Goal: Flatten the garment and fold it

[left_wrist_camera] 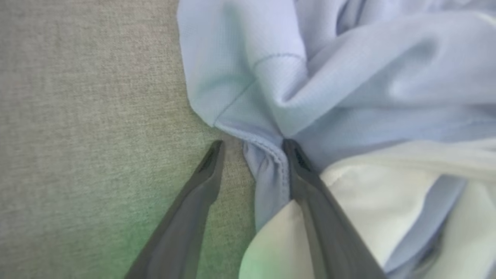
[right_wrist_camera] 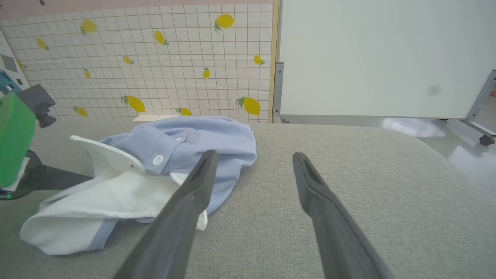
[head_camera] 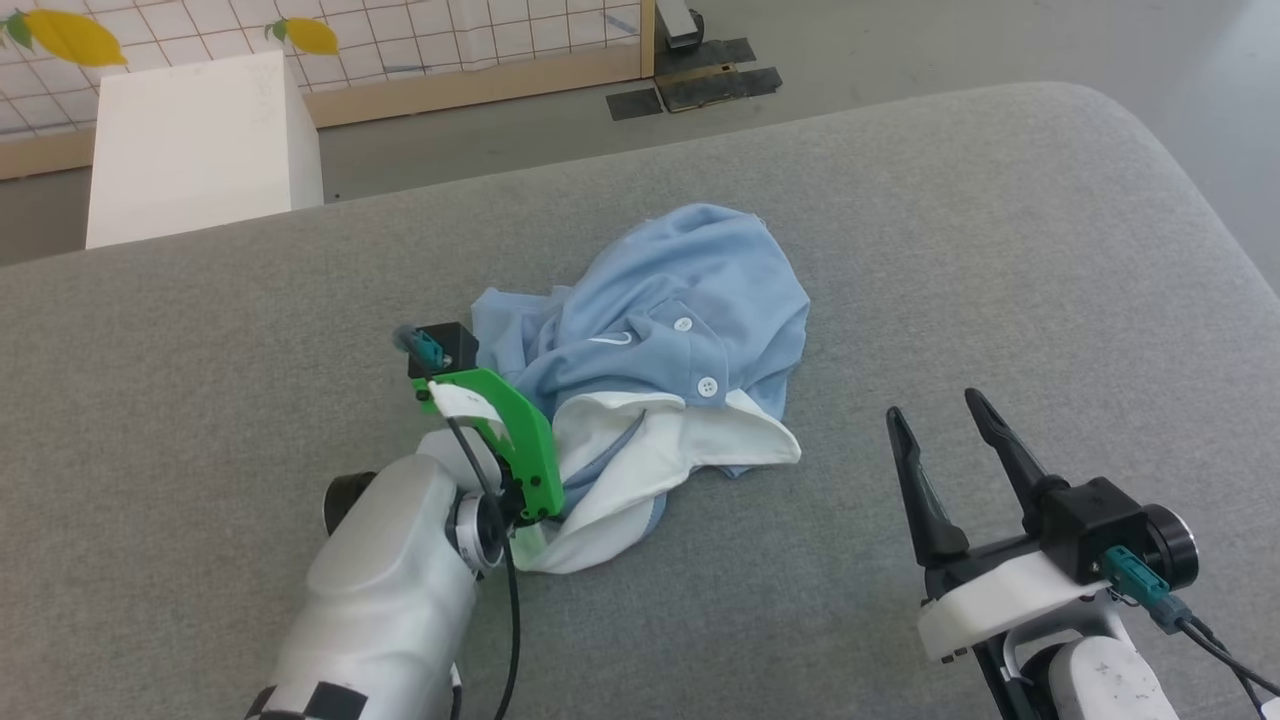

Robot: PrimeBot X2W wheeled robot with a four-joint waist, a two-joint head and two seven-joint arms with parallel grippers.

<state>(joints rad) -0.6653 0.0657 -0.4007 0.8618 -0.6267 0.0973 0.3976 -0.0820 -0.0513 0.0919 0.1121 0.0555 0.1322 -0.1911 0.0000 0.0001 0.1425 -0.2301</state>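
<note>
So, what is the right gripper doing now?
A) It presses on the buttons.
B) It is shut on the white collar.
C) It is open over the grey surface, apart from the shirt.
C: in the head view the right gripper has its fingers spread over the bare grey surface, clear of the garment.

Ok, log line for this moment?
light blue knit polo shirt: crumpled on grey fabric surface | left gripper: open around shirt edge | right gripper: open, clear of shirt

Shirt [head_camera: 690, 290] bunched, sleeves lost in folds. Left hand [left_wrist_camera: 252, 151] tips hidden behind green mount [head_camera: 525, 435], head view. Left wrist close-up blurred.
</note>
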